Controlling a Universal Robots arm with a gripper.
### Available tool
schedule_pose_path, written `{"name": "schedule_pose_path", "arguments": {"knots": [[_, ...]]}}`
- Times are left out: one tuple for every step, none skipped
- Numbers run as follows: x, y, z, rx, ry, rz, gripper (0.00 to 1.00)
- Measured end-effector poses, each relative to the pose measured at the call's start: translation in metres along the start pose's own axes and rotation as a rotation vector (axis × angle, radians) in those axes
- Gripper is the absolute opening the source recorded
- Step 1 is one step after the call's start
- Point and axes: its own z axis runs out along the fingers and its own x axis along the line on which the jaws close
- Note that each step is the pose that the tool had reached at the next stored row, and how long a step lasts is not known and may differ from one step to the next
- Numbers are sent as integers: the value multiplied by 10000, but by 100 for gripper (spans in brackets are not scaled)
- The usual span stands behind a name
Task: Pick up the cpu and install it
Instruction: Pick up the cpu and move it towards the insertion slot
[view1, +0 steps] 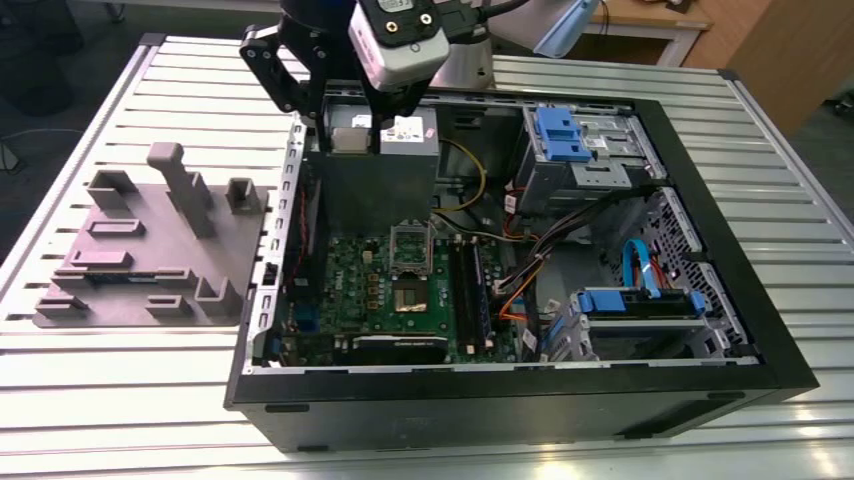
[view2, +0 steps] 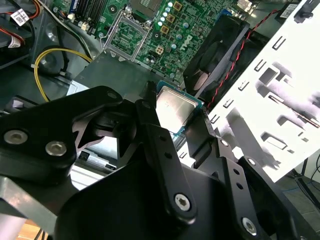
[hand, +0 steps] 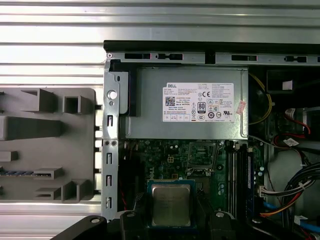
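Observation:
My gripper is shut on the cpu, a small square chip with a shiny silver top, pinched flat between two black fingers. In the second wrist view the cpu sits between the same fingers, above the green motherboard. In the exterior view the gripper hangs with the cpu over the back of the open computer case, above the grey power supply box. The motherboard socket lies apart from the chip with its silver hinged frame lifted open.
The black case wall surrounds the board. Blue drive bays, bundled cables and a black fan crowd the inside. A grey fixture plate lies on the slatted metal table at the exterior view's left.

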Motion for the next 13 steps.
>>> {"name": "schedule_pose_path", "arguments": {"knots": [[0, 0, 0, 0, 0, 0, 47], [-1, 0, 0, 0, 0, 0, 47], [-3, 0, 0, 0, 0, -1, 47], [-6, 0, 0, 0, 0, -2, 47], [-9, -1, 0, 0, 0, -1, 47], [-15, 0, 0, 0, 0, 0, 47], [-22, 0, 0, 1, 0, 0, 47], [-32, 0, 0, 0, 0, -1, 47], [-41, 0, 0, 0, 0, 0, 47], [-52, 0, 0, 0, 0, 0, 47], [-64, 0, 0, 0, 0, 0, 47], [-79, 0, 0, 0, 0, 1, 47], [-89, -1, 0, 1, 1, 0, 47]]}}
